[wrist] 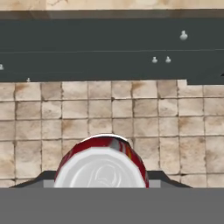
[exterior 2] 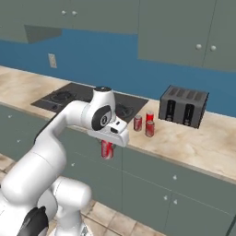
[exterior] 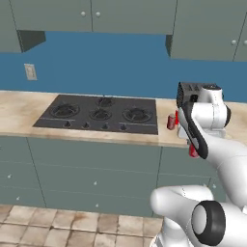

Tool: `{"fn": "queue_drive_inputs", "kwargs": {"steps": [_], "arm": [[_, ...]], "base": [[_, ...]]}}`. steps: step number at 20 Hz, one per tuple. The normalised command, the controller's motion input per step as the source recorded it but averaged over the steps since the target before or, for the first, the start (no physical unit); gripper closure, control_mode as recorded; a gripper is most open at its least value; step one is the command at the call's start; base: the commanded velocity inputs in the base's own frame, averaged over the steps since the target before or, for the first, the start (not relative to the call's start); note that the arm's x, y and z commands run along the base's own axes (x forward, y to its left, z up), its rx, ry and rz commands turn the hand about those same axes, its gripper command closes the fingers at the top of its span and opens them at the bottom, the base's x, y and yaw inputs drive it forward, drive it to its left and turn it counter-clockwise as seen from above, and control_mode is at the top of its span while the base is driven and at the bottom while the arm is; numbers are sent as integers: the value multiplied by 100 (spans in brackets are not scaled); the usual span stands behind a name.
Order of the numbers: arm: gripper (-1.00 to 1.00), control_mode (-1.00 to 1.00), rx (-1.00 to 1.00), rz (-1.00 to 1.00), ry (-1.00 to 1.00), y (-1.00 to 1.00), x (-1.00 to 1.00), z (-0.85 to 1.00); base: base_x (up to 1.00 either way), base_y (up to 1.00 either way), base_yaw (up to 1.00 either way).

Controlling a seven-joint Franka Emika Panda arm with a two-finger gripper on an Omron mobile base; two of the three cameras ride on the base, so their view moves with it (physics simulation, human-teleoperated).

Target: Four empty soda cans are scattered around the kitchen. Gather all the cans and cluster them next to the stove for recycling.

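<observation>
the tool (exterior 2: 107,146) hangs in front of the worktop (exterior 2: 198,143) edge, pointing down, and it is clamped on a red soda can (exterior 2: 107,149); the held can is upright, below the hand, in front of the grey-green cabinet doors (exterior 2: 152,184) and above the tan tiled floor (wrist: 109,109); in the hand view the silvery top of this can (wrist: 101,168) sits right at the tool, with the floor tiles far beyond it; in the left base view a small red part of the same can (exterior: 193,152) shows under the white arm; the finger tips themselves are hidden by the can and the hand, so i cannot tell how wide they stand, but the can hangs from them.

beyond the tool and higher, on the worktop, three more cans (exterior 2: 144,123) stand upright in a close group, just beside the edge of the stove (exterior 2: 78,97); one of them (exterior: 171,121) shows in the left base view next to the stove (exterior: 99,115); the stove lies flat behind the tool; a black toaster (exterior 2: 183,106) stands further away than the three cans, near the blue wall (exterior 2: 106,57).
</observation>
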Motion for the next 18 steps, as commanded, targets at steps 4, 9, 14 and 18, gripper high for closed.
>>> {"fn": "queue_drive_inputs", "kwargs": {"steps": [4,9,14,18], "arm": [[100,100,0,0,0,0,0,0],[100,100,0,0,0,0,0,0],[100,100,0,0,0,0,0,0],[100,100,0,0,0,0,0,0]], "base": [[47,27,-12],[49,27,-13],[47,30,-12],[52,23,-8]]}}
